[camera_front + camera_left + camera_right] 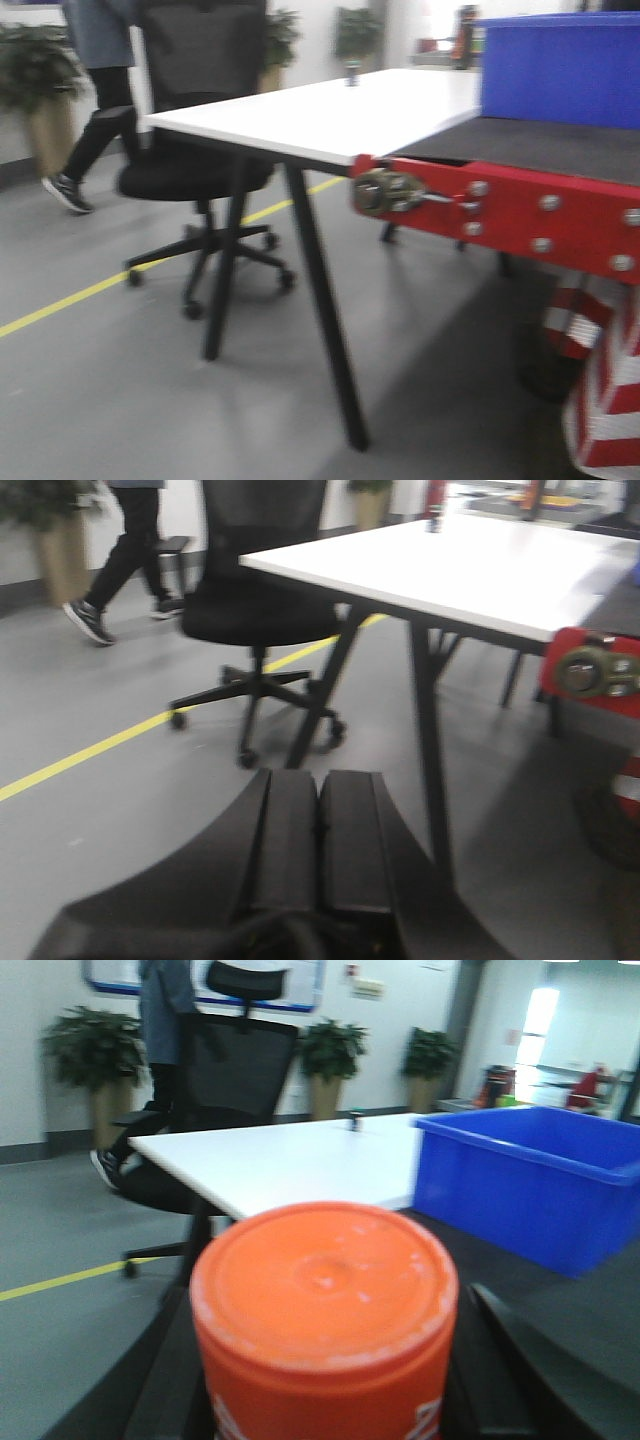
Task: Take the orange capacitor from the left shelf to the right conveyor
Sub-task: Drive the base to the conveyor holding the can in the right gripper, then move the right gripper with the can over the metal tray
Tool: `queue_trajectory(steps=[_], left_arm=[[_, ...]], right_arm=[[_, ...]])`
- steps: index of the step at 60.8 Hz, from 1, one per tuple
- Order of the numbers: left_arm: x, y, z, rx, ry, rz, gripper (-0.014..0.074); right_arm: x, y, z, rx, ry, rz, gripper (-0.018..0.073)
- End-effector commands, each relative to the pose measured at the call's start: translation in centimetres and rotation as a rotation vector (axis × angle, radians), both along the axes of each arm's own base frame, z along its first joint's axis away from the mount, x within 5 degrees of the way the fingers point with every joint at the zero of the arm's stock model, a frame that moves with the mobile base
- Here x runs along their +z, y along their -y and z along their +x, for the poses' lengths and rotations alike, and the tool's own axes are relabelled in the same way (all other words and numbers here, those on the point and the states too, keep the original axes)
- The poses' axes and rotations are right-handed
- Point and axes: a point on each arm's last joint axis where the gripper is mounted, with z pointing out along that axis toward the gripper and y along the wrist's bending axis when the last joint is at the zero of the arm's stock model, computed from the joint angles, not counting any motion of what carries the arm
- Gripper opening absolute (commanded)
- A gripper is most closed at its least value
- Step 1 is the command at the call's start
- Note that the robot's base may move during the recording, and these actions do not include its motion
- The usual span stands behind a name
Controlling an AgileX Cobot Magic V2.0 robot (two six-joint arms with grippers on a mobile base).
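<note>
The orange capacitor point(325, 1300) fills the lower centre of my right wrist view, top face toward the lens. It's pinched in the right gripper point(335, 1390), with dark jaws hugging it on both sides. The frame edge cuts off its bottom, so the white print is just scraps. Behind it, on the right, a blue bin point(530, 1180) sits on the right conveyor point(585, 1300). The left gripper point(320, 830) is at the lower centre of its own view, 2 pads pressed together with nothing between them. Everything's a bit blurry. In the front view the conveyor's red edge is at the right, beside a white table point(330, 115).
</note>
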Motion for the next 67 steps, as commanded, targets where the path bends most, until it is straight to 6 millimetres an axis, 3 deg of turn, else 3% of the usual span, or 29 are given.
queue_trajectory(steps=[1,67], left_arm=[[0.96,-0.08,-0.11,0.009,0.095,-0.013,-0.0127],[0.96,-0.08,-0.11,0.009,0.095,-0.013,-0.0127]], right_arm=[[1.63,0.04,-0.19,-0.005,0.109,0.004,0.0164],[1.62,0.04,-0.18,-0.005,0.108,0.003,0.0164]])
